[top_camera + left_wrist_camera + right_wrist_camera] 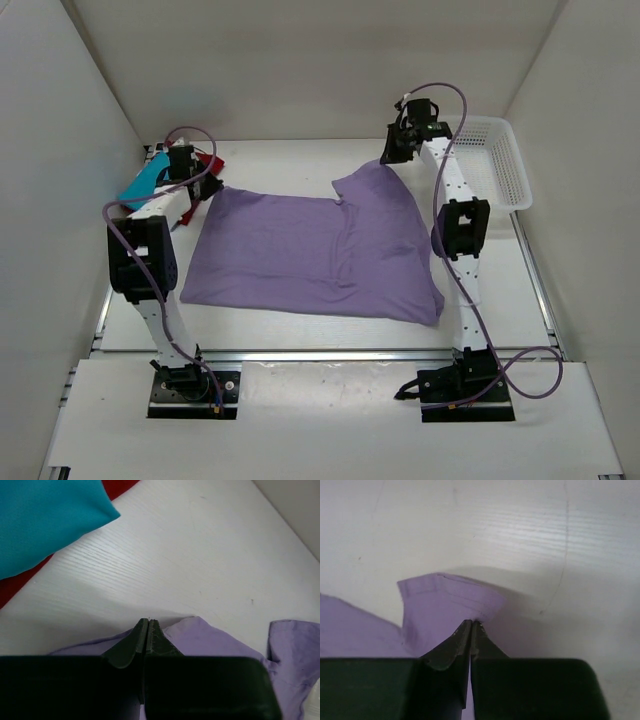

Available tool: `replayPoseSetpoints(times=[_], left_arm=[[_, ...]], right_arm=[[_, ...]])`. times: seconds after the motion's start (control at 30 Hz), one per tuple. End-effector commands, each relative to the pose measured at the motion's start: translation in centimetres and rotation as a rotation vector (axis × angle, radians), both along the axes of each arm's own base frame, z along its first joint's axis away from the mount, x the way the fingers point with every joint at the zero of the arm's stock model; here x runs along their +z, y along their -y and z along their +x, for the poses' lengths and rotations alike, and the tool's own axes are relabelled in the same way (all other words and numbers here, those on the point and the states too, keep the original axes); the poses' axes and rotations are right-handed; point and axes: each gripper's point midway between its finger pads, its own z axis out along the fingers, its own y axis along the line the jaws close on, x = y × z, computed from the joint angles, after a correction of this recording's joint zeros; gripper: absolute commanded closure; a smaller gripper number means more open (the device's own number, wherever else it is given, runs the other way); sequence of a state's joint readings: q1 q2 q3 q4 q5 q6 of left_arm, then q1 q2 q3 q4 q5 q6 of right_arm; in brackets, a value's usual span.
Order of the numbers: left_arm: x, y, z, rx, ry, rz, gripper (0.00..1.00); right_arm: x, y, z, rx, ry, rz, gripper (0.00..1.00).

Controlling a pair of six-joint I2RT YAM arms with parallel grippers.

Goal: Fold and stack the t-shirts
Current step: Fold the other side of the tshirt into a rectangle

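The lavender t-shirt (310, 250) lies spread across the middle of the table, its right side folded into a raised flap. My left gripper (207, 190) is at the shirt's far left corner. In the left wrist view its jaws (148, 621) are pressed together, with lavender cloth (210, 635) on both sides. My right gripper (388, 158) is at the far right corner, shut (471, 623) on a puckered edge of the lavender sleeve (445, 610). The teal t-shirt (140, 185) (45, 515) lies over the red t-shirt (209, 162) (10, 590) at the far left.
A white mesh basket (492, 160) stands at the far right, just behind the right arm. White walls close in the table on the left, the back and the right. Both arm bases sit at the near edge.
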State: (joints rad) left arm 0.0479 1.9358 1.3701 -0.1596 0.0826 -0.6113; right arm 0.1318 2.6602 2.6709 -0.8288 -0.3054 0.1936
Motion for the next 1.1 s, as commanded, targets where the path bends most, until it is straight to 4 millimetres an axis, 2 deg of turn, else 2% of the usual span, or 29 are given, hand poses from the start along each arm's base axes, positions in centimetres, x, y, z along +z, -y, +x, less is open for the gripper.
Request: replayPoseSetpoints(times=[0.0, 0.03, 0.07, 0.1, 0.17, 0.2, 0.27, 0.33, 0.37, 0.4, 0.43, 0.47, 0.5, 0.6, 0.67, 0.8, 0.93, 0.97, 1.07], left_arm=[[5.5, 0.6, 0.0, -0.026, 0.129, -0.015, 1.00], [5.1, 0.5, -0.5, -0.024, 0.123, -0.009, 1.00], [5.8, 0.3, -0.8, -0.022, 0.142, -0.009, 1.00], [5.5, 0.2, -1.2, -0.020, 0.137, -0.008, 1.00], [5.9, -0.3, -1.8, -0.009, 0.146, -0.007, 1.00], [5.7, -0.3, -2.0, -0.006, 0.140, -0.015, 1.00], [6.2, -0.5, -2.3, -0.015, 0.144, -0.033, 1.00], [5.8, -0.8, -2.7, -0.011, 0.141, -0.032, 1.00], [5.6, -0.8, -2.9, -0.010, 0.137, -0.039, 1.00], [5.7, -0.9, -3.0, -0.012, 0.137, -0.044, 1.00], [5.0, -1.8, -3.4, 0.010, 0.124, -0.047, 1.00], [5.4, -1.5, -3.2, 0.003, 0.139, -0.052, 1.00], [5.1, -1.7, -3.5, 0.007, 0.133, -0.060, 1.00], [4.9, -1.3, -3.9, -0.002, 0.128, -0.071, 1.00], [4.5, -1.9, -4.3, 0.009, 0.112, -0.056, 1.00], [3.7, -3.9, -6.0, 0.062, 0.106, -0.076, 1.00], [3.0, -4.9, -7.0, 0.082, 0.081, -0.058, 1.00], [3.4, -5.3, -7.2, 0.091, 0.091, -0.047, 1.00], [4.0, -5.6, -8.0, 0.110, 0.124, -0.025, 1.00]], right_arm=[[6.2, -1.2, -4.0, 0.076, -0.016, -0.007, 1.00], [6.8, -0.8, -4.3, 0.066, -0.010, -0.019, 1.00], [6.5, -0.7, -5.2, 0.060, -0.034, -0.067, 1.00], [6.6, -1.3, -6.2, 0.057, -0.044, -0.126, 1.00], [8.5, -0.9, -7.3, 0.024, -0.020, -0.202, 1.00], [10.3, -1.2, -8.0, 0.022, 0.013, -0.223, 1.00], [11.7, -1.8, -9.1, 0.039, 0.040, -0.219, 1.00], [10.6, -0.5, -10.9, 0.013, 0.033, -0.228, 1.00], [10.3, -0.5, -11.4, 0.009, 0.042, -0.211, 1.00], [9.7, -0.6, -12.8, 0.011, 0.066, -0.175, 1.00], [9.4, 0.2, -13.8, -0.004, 0.104, -0.140, 0.99], [8.9, 0.4, -14.3, -0.009, 0.101, -0.131, 1.00], [9.2, 0.9, -15.0, -0.012, 0.114, -0.115, 1.00], [8.3, 1.5, -16.5, -0.042, 0.092, -0.128, 1.00], [7.9, 2.2, -17.7, -0.062, 0.100, -0.100, 1.00], [6.5, 3.0, -21.3, -0.115, 0.115, -0.010, 1.00], [7.2, 3.7, -23.9, -0.144, 0.160, 0.005, 1.00], [7.4, 4.4, -24.7, -0.166, 0.174, 0.010, 1.00], [7.6, 4.8, -26.4, -0.185, 0.192, 0.023, 1.00]])
